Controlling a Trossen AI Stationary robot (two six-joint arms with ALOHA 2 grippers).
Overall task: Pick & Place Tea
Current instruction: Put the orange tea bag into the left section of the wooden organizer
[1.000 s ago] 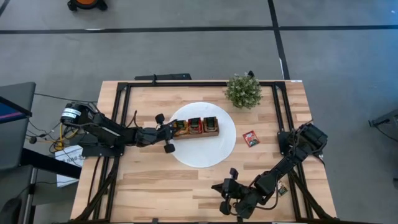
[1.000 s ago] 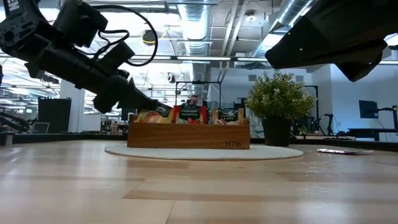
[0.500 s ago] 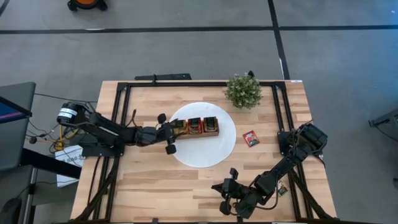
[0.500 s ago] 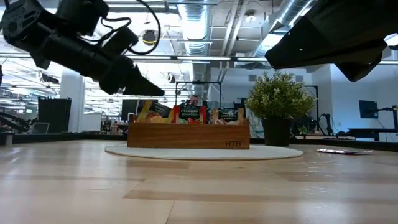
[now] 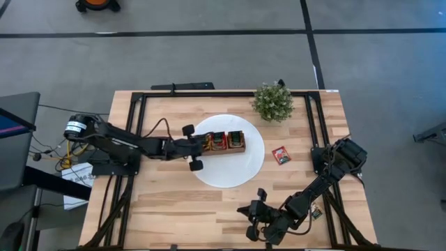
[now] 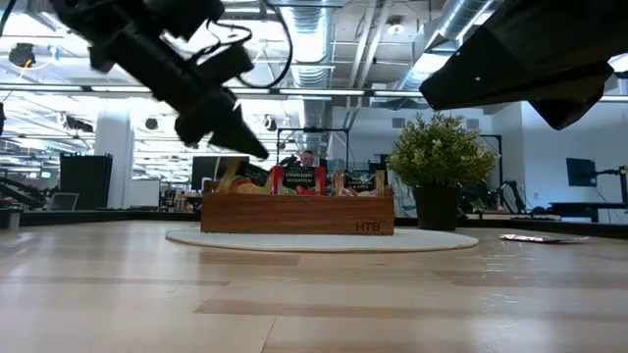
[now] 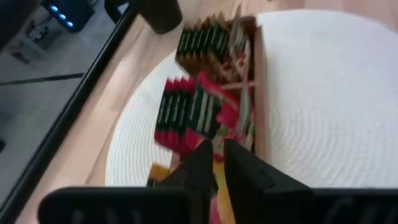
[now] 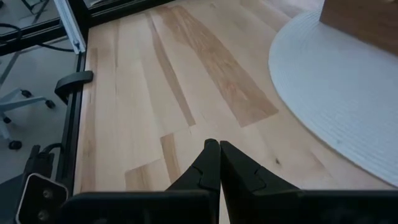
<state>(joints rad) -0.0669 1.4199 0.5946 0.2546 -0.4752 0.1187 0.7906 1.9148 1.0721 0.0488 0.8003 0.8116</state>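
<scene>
My right gripper [image 5: 255,222] rests nearest, low over the bare pale wooden table [image 5: 167,209] near its front edge, its two dark fingers pressed together with nothing between them. Just beyond it begins the round white woven disc [image 5: 230,174].

On that disc stands the narrow brown wooden three-compartment box [image 6: 297,212], and my left gripper [image 7: 216,163] hangs over its left end — fingers drawn in until only a thin slit shows between them, and I cannot see anything pinched there. Below them, the small flat paper tea sachets [image 7: 198,109] stand packed on edge in the box: yellow-orange ones in the end compartment under my fingers, red ones in the middle, darker-printed ones in the far compartment.

One loose red tea sachet [image 5: 280,155] lies flat on the table just off the disc's right edge. Farthest back, the small green bushy plant in its dark pot [image 5: 272,102] stands near the disc's far right rim.
</scene>
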